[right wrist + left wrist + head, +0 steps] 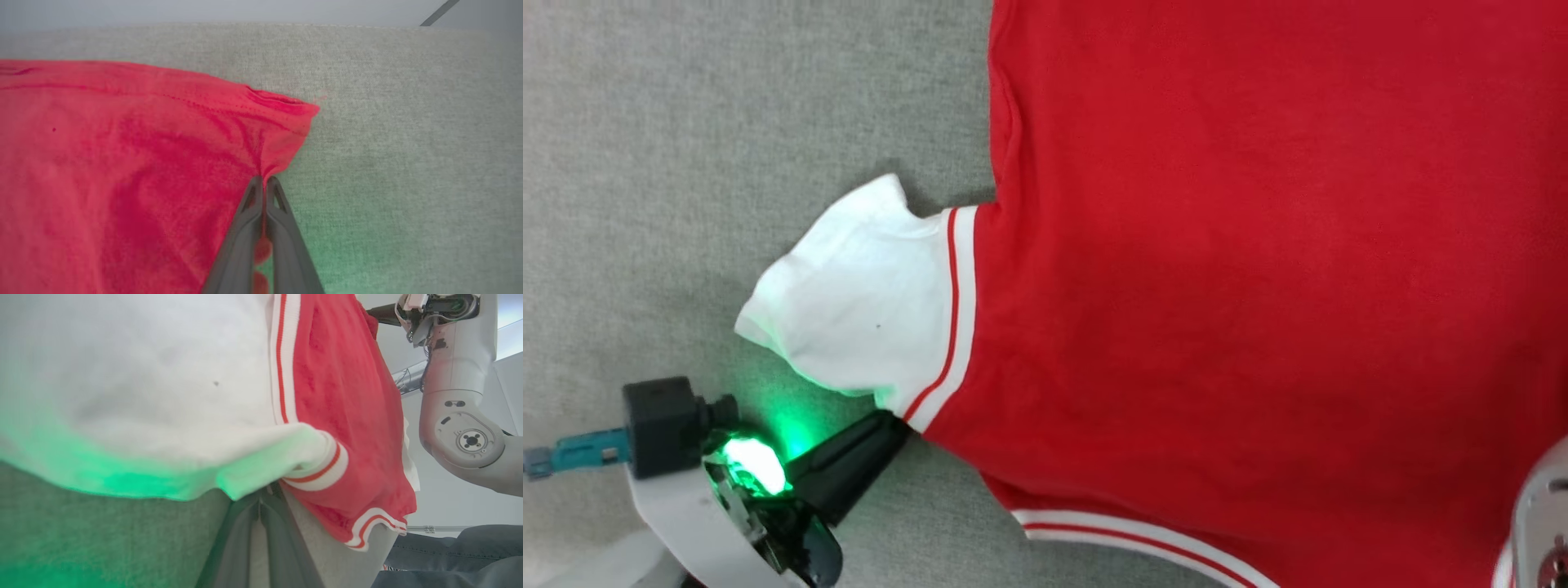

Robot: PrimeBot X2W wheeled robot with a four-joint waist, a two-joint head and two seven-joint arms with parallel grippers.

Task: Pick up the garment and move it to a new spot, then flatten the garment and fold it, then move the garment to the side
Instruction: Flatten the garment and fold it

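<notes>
Two grippers pinch the garment (1217, 286) at the same time, one at each end. The left gripper (892, 426) has its dark fingers (280, 539) pressed together. They bite the cloth right where the white sleeve (849, 302) meets the red body, at the striped trim (322, 473). The cloth bunches up a little around the tips there. The right gripper (264, 181) is squeezed tight on a red corner (294, 118) of the hem, and small wrinkles run out from that pinch.

I think the robot grabs two spots that are well apart so the shirt stays stretched when it is lifted or pulled. With one pinch alone it would hang in a lump. A hold at the sleeve seam and one at the hem corner also looks handy for turning one side over in a fold, but that is my guess.

The garment lies spread out on a grey fuzzy surface (727, 122). Most of it is flat and smooth. It is bright red and looks soft. The sleeve is white with a thin red stripe at its seam and has one tiny dark speck. More white and red trim (1135, 535) shows at the near edge. A green light from the left gripper glows on the sleeve's edge. Part of the right arm (461, 416) stands past the shirt.
</notes>
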